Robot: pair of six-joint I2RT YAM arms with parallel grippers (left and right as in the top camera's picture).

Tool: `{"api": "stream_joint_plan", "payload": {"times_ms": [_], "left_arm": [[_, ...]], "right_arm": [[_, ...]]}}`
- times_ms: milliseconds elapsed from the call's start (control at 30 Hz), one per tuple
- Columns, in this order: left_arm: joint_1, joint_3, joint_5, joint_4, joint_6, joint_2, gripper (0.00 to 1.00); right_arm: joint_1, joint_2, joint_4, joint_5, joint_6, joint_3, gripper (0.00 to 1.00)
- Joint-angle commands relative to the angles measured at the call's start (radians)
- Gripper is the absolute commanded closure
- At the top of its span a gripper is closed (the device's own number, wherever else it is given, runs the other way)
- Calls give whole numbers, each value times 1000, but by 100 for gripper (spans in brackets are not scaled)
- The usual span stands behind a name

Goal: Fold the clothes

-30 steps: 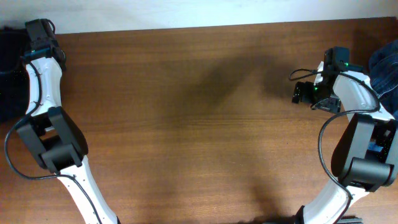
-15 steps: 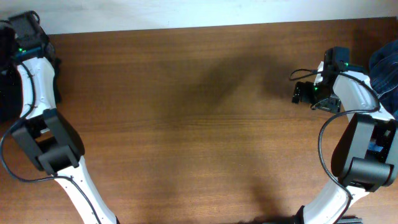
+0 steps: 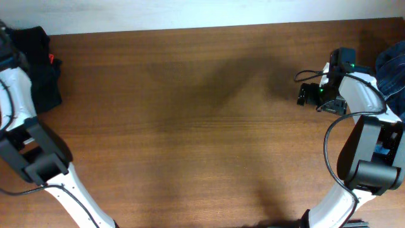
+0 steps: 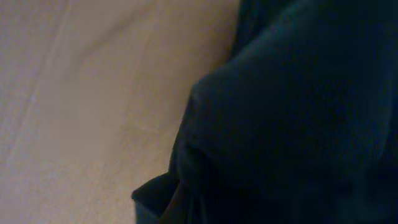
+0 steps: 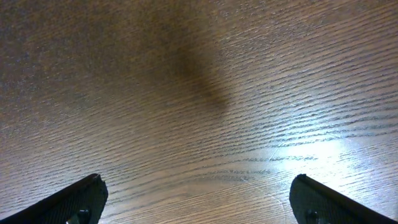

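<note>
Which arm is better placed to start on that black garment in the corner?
Left. The left arm reaches beside the black garment, and its wrist camera is about half filled with dark cloth. The right gripper hangs open over bare table on the opposite side, well away from it.

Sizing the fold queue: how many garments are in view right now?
2. A black garment at the far-left edge of the table, also filling about half of the left wrist view; a blue garment at the far-right edge, cropped. More may lie off-frame.
</note>
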Motion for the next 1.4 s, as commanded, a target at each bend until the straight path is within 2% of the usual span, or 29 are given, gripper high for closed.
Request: {"api": "stream_joint_plan", "payload": {"times_ms": [0,33,67,133,167,300,367,567,667,767,1133,1367], "left_arm": [[49,20,50,-2,-9,11,100],[61,20,63,-4,-19,11,99],[71,20,89,-10,-19,11,92],[82,20,108,-14,-19,11,52],[85,20,108,-14,-19,11,39],[86,24,107,-10,-27,11,14],[79,42,92,-12,-82,11,4],[25,180,89,-136,-287,-25,1],[3,251,217,-244,-325,-50,1],[-13,296,334,-401,-359,-60,1],[-10,278,345,-916,-730,-58,0],[-4,220,372,-894,-741,-58,1]], "right_arm": [[-4,-19,0,-6,7,14,1],[-4,-19,0,-6,7,14,1],[-4,-19,0,-6,6,14,1],[-4,-19,0,-6,6,14,1],[-4,-19,0,-6,6,14,1],[-4,-19,0,-6,6,14,1],[-4,-19,0,-6,6,14,1],[-4,-19,0,-6,6,14,1],[-3,-19,0,-6,6,14,1],[-4,-19,0,-6,6,14,1],[-4,-19,0,-6,7,14,1],[-4,-19,0,-6,6,14,1]]}}
